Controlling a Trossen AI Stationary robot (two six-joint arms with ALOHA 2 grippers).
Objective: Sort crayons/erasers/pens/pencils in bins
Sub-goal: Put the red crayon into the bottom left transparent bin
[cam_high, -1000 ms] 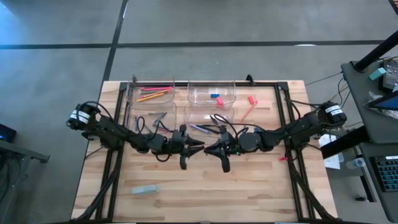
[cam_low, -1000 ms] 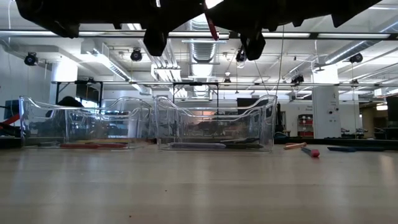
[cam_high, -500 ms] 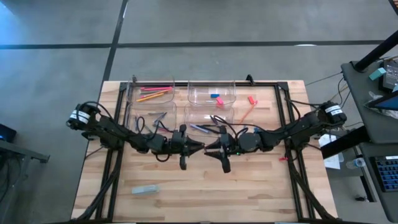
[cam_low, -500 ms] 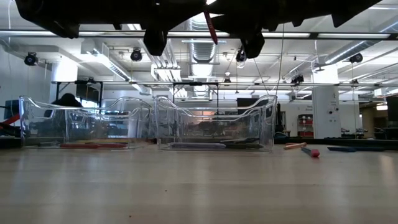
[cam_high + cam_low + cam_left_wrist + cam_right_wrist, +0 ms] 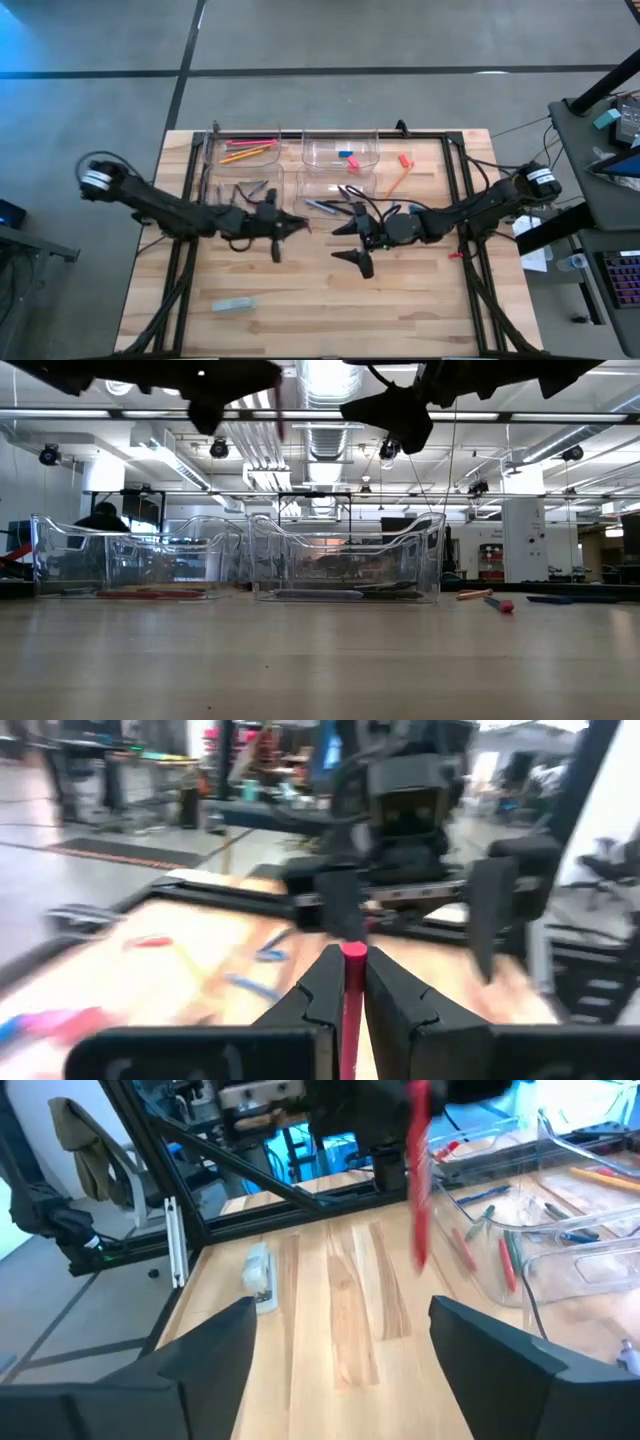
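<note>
My left gripper [image 5: 298,226] hovers above the table's middle, just left of centre, shut on a red stick [image 5: 352,982], a crayon or a pencil. The stick also shows in the right wrist view [image 5: 418,1175] and in the low view [image 5: 278,418]. My right gripper [image 5: 346,243] stands just right of it, wide open and empty [image 5: 340,1340]. Four clear bins sit at the far side. The far left bin [image 5: 243,136] holds pencils and the far right bin [image 5: 340,138] erasers. The near left bin [image 5: 243,172] holds short sticks and the near right bin [image 5: 335,176] pens. My left gripper pinches the red stick between its two fingers near its upper end [image 5: 352,956], which shows just above the fingers. The fingers come in level from the table's left and lie across the stick. The stick hangs roughly upright below them [image 5: 279,430], clear of the table.
An orange pencil [image 5: 397,180] and a red eraser [image 5: 404,160] lie right of the bins. A pale grey block [image 5: 233,304] lies near the front left. A small red piece [image 5: 455,255] lies by the right rail. Bare wood stretches in front of the bins.
My right gripper has opened and let go of the red stick. My left gripper, still shut on the stick, has drawn back toward the table's left edge, carrying it away from my right gripper.
</note>
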